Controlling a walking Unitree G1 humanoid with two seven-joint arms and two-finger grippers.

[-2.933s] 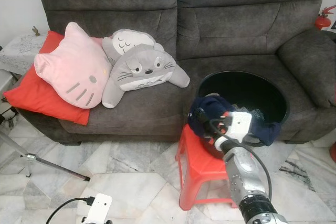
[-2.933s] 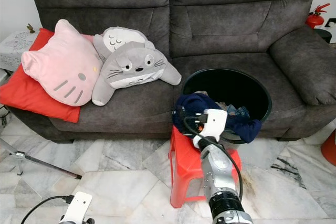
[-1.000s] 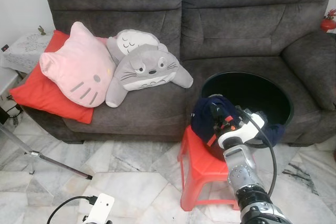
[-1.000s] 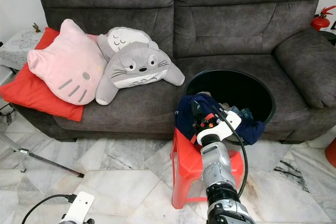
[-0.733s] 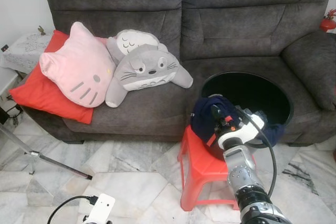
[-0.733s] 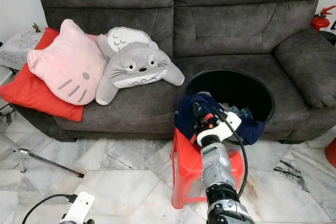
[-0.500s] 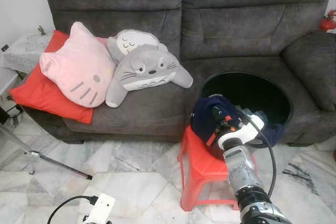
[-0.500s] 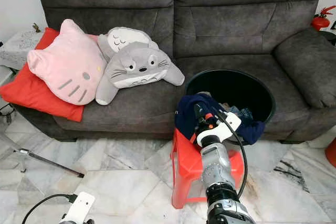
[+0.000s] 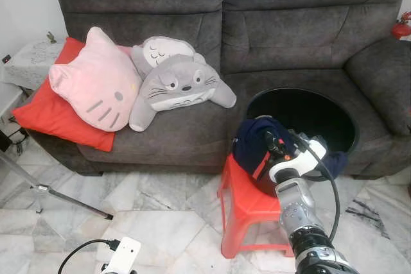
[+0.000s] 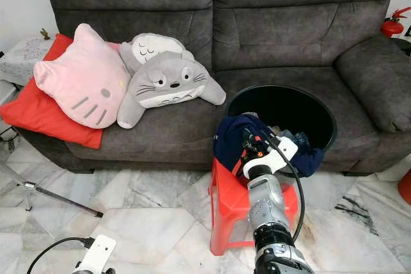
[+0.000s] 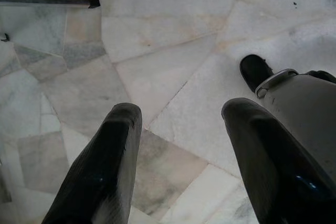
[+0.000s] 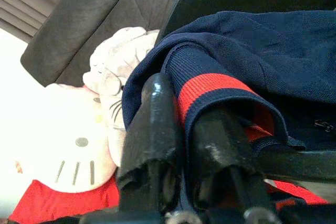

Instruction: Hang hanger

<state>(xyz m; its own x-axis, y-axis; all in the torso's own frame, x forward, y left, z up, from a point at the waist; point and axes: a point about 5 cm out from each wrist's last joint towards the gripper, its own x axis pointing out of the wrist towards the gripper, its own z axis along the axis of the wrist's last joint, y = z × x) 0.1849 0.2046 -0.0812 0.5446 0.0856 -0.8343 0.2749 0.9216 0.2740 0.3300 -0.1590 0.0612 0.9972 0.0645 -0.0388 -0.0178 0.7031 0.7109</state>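
Our right gripper [image 12: 181,145] reaches forward over the red stool [image 9: 247,206] to the navy garment [image 9: 257,145] draped over the near rim of the black basket [image 9: 347,134]. In our right wrist view its fingers [image 12: 152,129] are pressed close together on the garment's navy-and-red ribbed hem [image 12: 220,90], with a fold of the cloth caught between them. A thin dark bar crosses just beneath the hem beside the fingers; we cannot tell whether it is the hanger.

The basket stands on the stool, in front of the grey sofa [image 9: 289,24], and more navy cloth hangs over its rim further to the right. Left of the basket, on the sofa seat, lie a grey plush [image 9: 176,85], a pink cat cushion [image 9: 96,88] and a red cushion [image 9: 48,117] under it.

Our left gripper [image 11: 181,166] hangs low over the marble floor [image 11: 173,51], well away from the basket, its fingers spread apart and holding nothing. A tripod leg [image 9: 54,196] rests on the floor in front of the sofa's left end.
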